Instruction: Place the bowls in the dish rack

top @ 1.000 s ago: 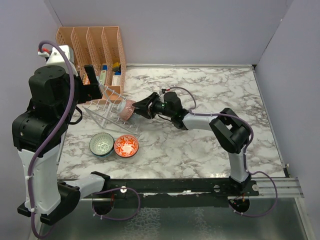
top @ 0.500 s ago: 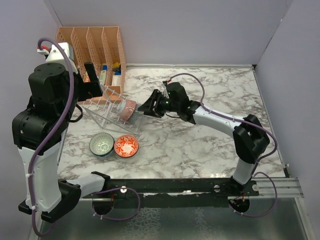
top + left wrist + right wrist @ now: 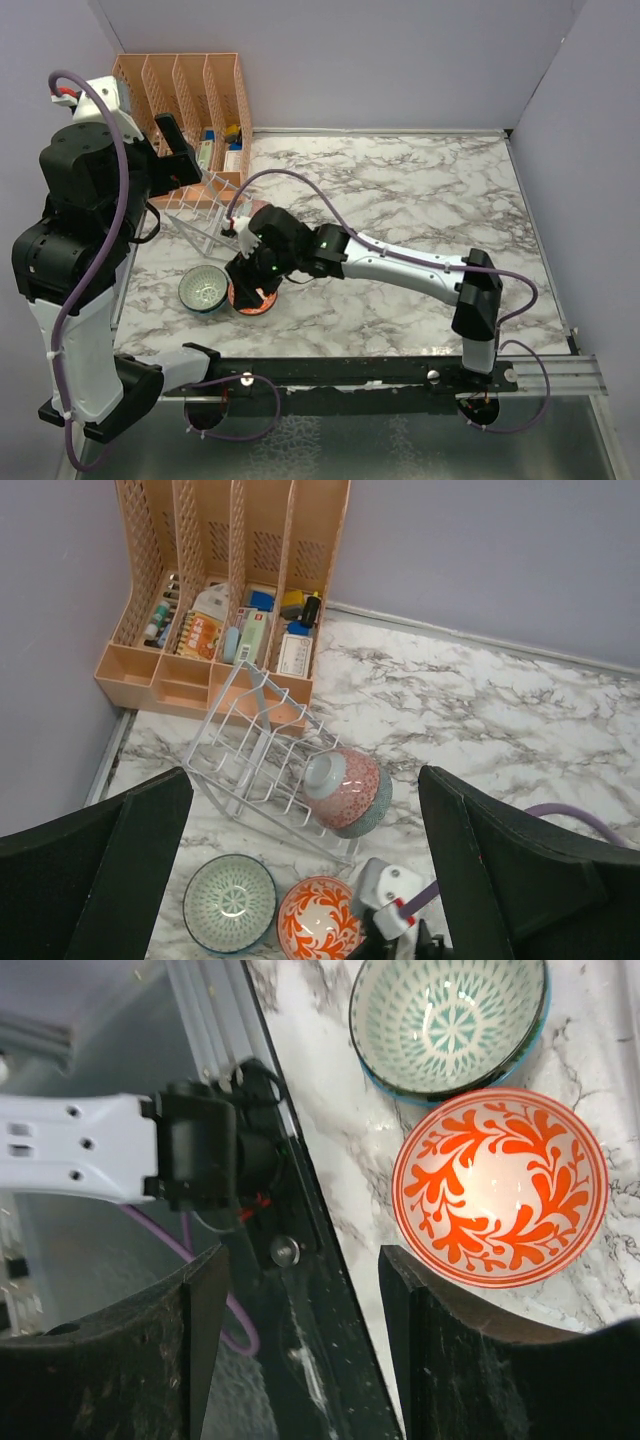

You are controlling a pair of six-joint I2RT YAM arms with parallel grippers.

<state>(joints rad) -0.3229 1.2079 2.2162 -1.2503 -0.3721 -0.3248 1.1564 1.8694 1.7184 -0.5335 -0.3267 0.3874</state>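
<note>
From where I stand, the right arm reaches low across the marble table [image 3: 420,190], and the right gripper [image 3: 303,1260] hangs over the near-left part of it, above the orange-red bowl [image 3: 500,1185]. Its jaws are spread wide with nothing between them. In the wrist view the bowl lies just beyond the fingertips, clear of both pads.

That bowl sits upright on the marble, its white inside marked with orange fronds. The teal-green bowl [image 3: 447,1022] stands upright just beside it on the left, their rims touching or very nearly so; I cannot tell which.

Behind the pair is the dish rack [image 3: 255,750], a clear frame of thin bars set at a slant to the table edge. The third bowl [image 3: 345,788] is already in it – propped on its edge among the prongs at the rack's right end, its pale foot and reddish patterned outside turned towards the rest of the rack and its open side facing the middle of the table. The other slots hold nothing.

The left gripper [image 3: 303,775] is held high over the back-left corner, looking down on the rack and all three bowls. Its jaws gape wide too, gripping nothing.

Against the back wall, just behind the rack, stands an orange slotted organizer [image 3: 230,580] with small bottles and packets in its compartments.
</note>
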